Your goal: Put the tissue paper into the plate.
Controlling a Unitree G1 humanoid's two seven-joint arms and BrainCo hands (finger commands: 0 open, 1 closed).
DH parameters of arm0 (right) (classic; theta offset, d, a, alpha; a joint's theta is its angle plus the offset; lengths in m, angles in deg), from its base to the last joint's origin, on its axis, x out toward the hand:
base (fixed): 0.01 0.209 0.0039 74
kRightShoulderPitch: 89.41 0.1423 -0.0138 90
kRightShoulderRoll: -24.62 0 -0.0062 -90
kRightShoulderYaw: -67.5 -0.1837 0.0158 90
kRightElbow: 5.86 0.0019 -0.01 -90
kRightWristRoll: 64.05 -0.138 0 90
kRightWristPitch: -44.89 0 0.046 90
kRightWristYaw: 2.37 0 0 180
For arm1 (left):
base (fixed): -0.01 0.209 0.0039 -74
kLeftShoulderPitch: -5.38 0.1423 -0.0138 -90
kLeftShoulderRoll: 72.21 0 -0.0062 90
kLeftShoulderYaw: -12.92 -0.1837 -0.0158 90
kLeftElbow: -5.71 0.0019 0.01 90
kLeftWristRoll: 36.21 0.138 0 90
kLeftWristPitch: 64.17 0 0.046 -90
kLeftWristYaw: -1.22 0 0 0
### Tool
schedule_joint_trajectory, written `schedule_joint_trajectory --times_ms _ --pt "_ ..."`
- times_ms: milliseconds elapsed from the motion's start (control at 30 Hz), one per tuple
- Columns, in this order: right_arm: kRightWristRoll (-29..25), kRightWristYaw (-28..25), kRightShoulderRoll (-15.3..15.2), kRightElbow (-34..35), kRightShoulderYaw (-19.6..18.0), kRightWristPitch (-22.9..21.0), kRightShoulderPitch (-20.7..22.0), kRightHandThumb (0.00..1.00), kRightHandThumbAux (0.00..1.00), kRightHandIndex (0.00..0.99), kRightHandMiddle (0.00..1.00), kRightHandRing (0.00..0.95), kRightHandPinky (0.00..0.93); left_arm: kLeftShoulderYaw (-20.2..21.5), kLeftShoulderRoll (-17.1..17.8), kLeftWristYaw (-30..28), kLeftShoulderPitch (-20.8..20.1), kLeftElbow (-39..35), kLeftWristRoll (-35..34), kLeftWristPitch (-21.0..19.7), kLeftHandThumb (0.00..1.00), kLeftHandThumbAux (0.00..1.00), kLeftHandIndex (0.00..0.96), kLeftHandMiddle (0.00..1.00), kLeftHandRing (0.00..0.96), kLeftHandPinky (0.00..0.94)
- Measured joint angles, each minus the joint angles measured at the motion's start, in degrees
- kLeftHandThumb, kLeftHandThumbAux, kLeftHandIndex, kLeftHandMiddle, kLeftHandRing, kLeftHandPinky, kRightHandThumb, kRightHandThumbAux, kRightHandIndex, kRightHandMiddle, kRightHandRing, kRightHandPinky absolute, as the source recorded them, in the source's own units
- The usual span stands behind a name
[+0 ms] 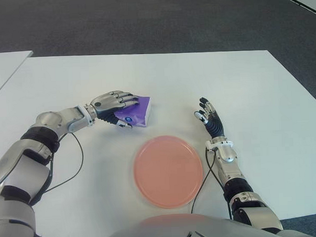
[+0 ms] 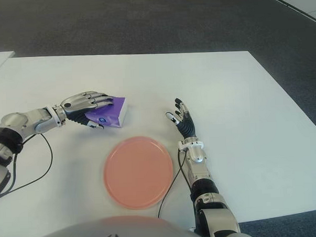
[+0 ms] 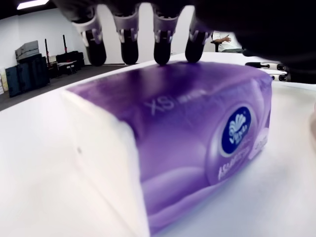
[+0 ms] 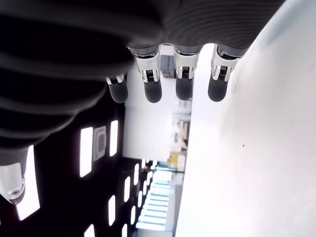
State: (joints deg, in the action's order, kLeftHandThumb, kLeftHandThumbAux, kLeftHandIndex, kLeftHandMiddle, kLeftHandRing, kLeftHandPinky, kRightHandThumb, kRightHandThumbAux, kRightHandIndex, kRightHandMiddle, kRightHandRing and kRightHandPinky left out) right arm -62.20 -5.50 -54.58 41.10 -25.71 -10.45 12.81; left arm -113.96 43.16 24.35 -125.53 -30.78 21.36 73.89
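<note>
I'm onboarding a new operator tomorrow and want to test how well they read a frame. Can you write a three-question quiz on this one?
1. True or false: the tissue pack already lies in the pink plate.
2. Which hand has its fingers on the tissue pack? A) left hand B) right hand C) both
3. Fill in: the plate sits on the white table, nearer the robot than the ____.

Key:
1. False. The pack is on the table beyond the plate.
2. A. The left hand's fingers lie over its top; the right hand is spread open, holding nothing, to the plate's right.
3. tissue pack
</note>
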Motion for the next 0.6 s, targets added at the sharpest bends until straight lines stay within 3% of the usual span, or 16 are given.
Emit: schedule_joint_trajectory --times_ms 600 --pt "0.2 1.0 0.3 -0.1 0.1 0.8 -0.1 0.000 0.461 0.000 0.000 0.000 0.000 -0.1 -4.2 2.4 -0.4 3.1 -0.5 0.1 0.384 0.126 0.000 0.000 0.000 0.000"
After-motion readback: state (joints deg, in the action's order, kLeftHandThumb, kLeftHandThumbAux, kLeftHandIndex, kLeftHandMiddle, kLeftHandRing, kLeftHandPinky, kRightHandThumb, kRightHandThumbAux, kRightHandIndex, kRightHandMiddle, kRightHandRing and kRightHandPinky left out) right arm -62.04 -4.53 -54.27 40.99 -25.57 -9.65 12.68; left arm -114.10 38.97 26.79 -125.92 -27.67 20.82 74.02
